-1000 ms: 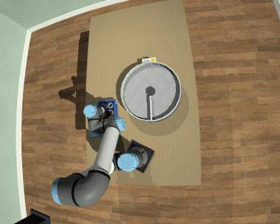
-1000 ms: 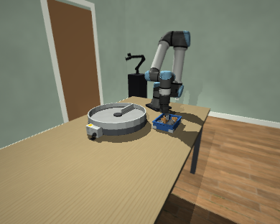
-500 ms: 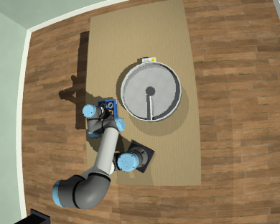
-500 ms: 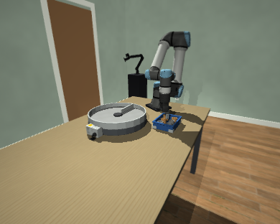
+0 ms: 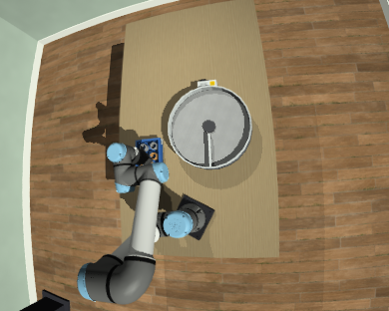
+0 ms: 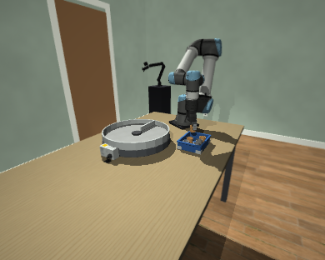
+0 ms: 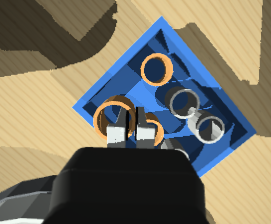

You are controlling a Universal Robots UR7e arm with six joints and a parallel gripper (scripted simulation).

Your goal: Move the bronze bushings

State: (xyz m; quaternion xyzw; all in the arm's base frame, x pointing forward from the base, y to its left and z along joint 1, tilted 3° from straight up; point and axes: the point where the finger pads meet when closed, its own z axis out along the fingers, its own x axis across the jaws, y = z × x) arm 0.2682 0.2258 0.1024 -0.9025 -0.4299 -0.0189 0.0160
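Observation:
The blue crate (image 7: pixel 168 97) lies below my gripper (image 7: pixel 132 116), beside the turntable (image 5: pixel 208 127). My gripper is shut on the wall of a bronze bushing (image 7: pixel 114 118), one finger inside its bore and one outside, and holds it a little above the crate (image 6: pixel 193 142). A second bronze bushing (image 7: pixel 156 69) stands in the far cell, and a third (image 7: pixel 154 129) shows partly behind my right finger. Two steel bushings (image 7: pixel 183 101) (image 7: pixel 208 127) stand in the right cells. The grey disc (image 5: pixel 221 117) carries no bushing; its dark hub (image 5: pixel 207 126) sits at the centre.
A raised rim rings the disc, and a grey bar (image 5: pixel 209 149) runs from the hub to the rim. A control box (image 6: pixel 107 152) sits on the turntable's side. The arm's base plate (image 5: pixel 195 216) stands near the crate. The table edge (image 6: pixel 222 167) lies right of the crate.

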